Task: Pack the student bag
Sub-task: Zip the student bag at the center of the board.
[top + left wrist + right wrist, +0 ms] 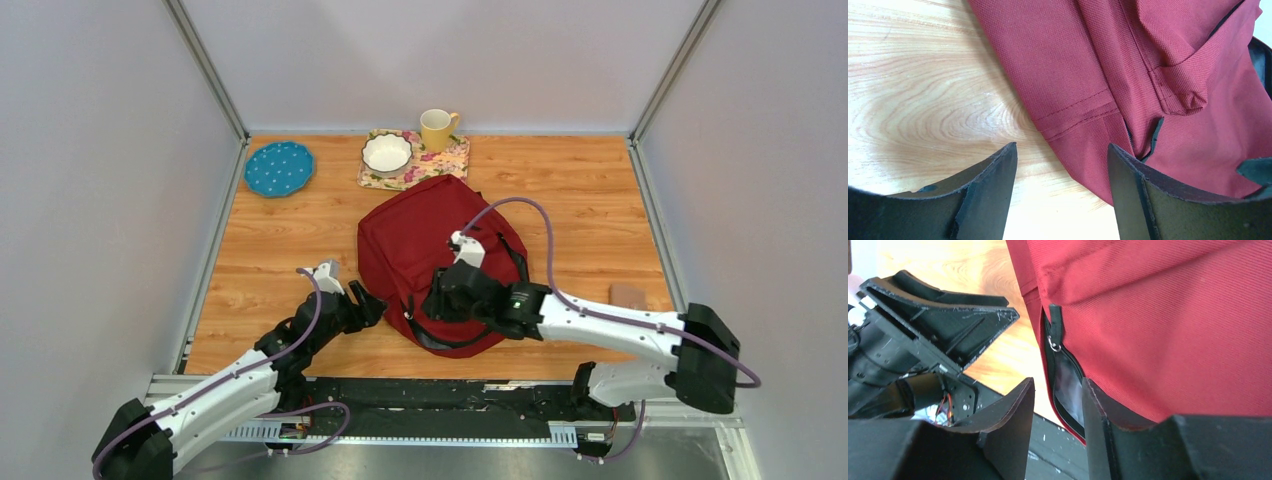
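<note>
the student bag [420,240] is matt dark red woven cloth with stitched seams. its zipper pull [1054,322] is a black tab on a shiny metal ring. the table [600,200] is smooth wood with a soft sheen. the left gripper [1062,145] has matt black fingers [988,190], scuffed at the edges.

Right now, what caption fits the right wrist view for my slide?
Right gripper, jaws apart, at the partly open zipper of the red bag.
</note>
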{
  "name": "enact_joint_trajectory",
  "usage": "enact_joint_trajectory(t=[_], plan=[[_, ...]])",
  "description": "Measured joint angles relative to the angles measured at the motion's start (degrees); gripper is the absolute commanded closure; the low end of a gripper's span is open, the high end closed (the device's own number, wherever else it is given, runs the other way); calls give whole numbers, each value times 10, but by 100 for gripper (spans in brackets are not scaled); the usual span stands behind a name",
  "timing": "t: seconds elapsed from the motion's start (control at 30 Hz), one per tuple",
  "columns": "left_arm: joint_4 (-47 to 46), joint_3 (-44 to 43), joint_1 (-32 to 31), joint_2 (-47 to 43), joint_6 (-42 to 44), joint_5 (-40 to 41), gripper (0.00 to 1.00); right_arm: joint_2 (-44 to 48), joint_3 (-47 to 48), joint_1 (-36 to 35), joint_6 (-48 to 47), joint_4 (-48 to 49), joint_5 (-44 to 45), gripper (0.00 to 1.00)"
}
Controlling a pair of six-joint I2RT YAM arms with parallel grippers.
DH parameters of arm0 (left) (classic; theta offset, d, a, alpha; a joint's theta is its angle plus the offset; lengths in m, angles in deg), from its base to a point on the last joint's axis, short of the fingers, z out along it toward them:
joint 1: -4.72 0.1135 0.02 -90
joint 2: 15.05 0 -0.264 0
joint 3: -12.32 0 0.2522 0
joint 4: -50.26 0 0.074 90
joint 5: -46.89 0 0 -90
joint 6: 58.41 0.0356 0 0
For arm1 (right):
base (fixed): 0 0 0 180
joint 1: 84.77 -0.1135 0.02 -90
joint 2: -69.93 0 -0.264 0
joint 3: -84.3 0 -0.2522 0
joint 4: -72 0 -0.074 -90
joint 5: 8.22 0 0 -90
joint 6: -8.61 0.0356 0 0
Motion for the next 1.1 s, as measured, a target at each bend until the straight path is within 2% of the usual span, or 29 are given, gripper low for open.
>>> enact_joint_trajectory(t=[0.33,0.57,0.93,1.03,1.1], plan=[[2,0,40,-3,9,-35,25,-176,132,-49,49,-19,117,59],[3,0,67,-6,21,-74,24,-272,224,-56,89,-100,168,61],[3,0,86,-13,29,-110,23,-342,276,-66,121,-193,218,63],[3,0,90,-13,30,-117,23,-358,290,-66,121,-203,222,67],[3,0,91,-14,30,-120,23,-365,295,-66,121,-207,225,73]])
